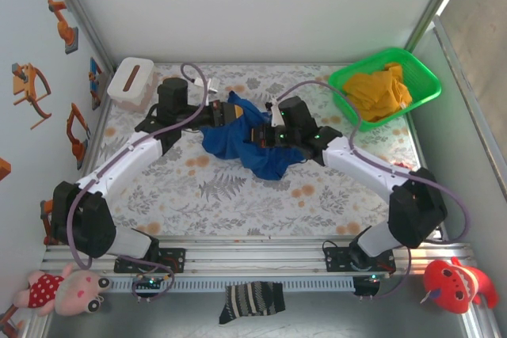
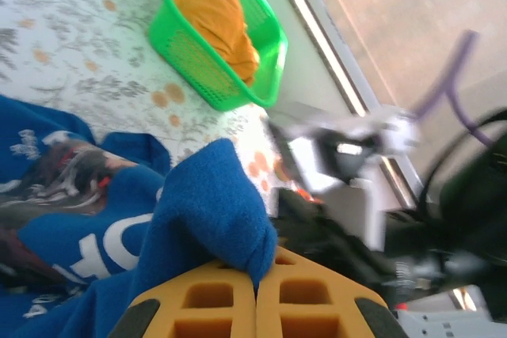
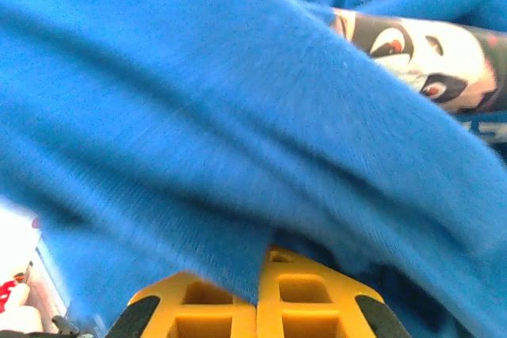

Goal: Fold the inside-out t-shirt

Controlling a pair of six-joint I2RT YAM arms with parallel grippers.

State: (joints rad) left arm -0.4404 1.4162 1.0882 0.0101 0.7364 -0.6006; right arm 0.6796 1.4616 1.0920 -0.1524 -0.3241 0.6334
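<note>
Top view: the inside-out t-shirt, royal blue, is being seen as a crumpled heap on the floral table cover, just toward 12 o'clock of the table's centre. Its outline is being broken by both arms, so sleeves, collar and hem cannot be told apart.

The left gripper is being held at the heap's 11 o'clock edge. In the left wrist view its yellow fingers are being pressed together, and a rounded fold of blue cloth is being pinched between them. Their lower parts are being cut off by the frame's bottom edge. White lettering and a dark print are being shown at 8 o'clock of that view, too creased to be read.

The right gripper is being held over the heap's middle, its tips being hidden from above by its own wrist. In the right wrist view the jaws are being held closed, and blue cloth is being drawn down into the seam between the fingers. The cloth is blurred, so the depth of the bite cannot be told. Part of a printed cartoon face is being shown at 2 o'clock.

A green basket holding a yellow-orange garment is being seen at the table's 2 o'clock corner, and a white box at 10 o'clock. The right arm is being rendered as a blur in the left wrist view.
</note>
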